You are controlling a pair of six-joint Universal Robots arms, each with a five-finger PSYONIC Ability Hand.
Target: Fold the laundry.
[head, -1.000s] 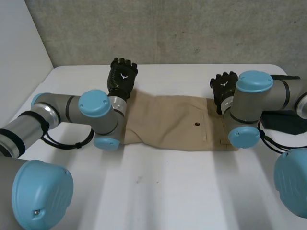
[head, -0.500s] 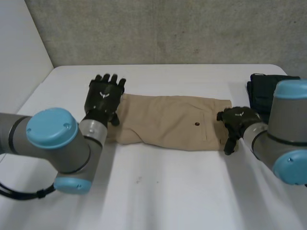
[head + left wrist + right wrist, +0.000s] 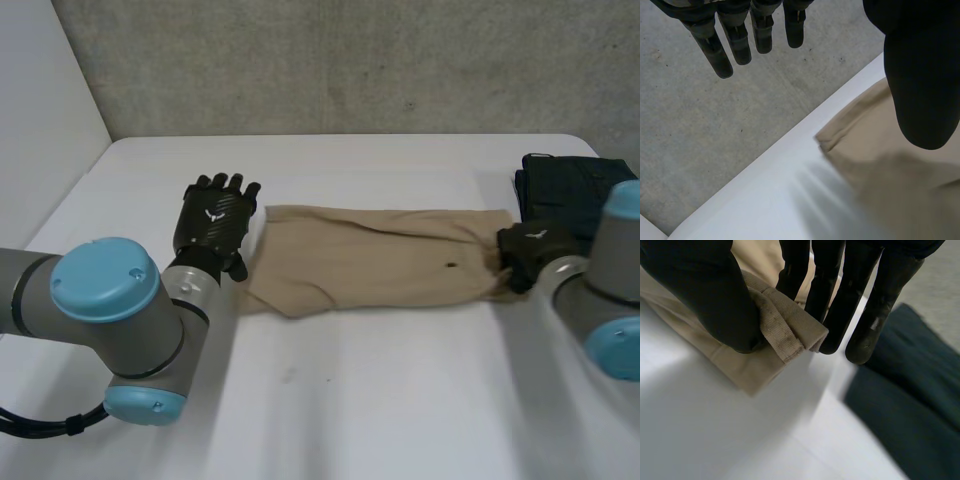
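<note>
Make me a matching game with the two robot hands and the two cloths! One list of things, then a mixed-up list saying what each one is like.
Things:
1. left hand
2. right hand
3. tan cloth
4. dark cloth

What it is like:
A. lies long across the white table, one end pinched
B. fingers straight, holding nothing
C. no hand on it, beside the right hand
D. thumb and fingers pinch a tan hem

Pairs: 1-B, 2-D, 3-A, 4-C
</note>
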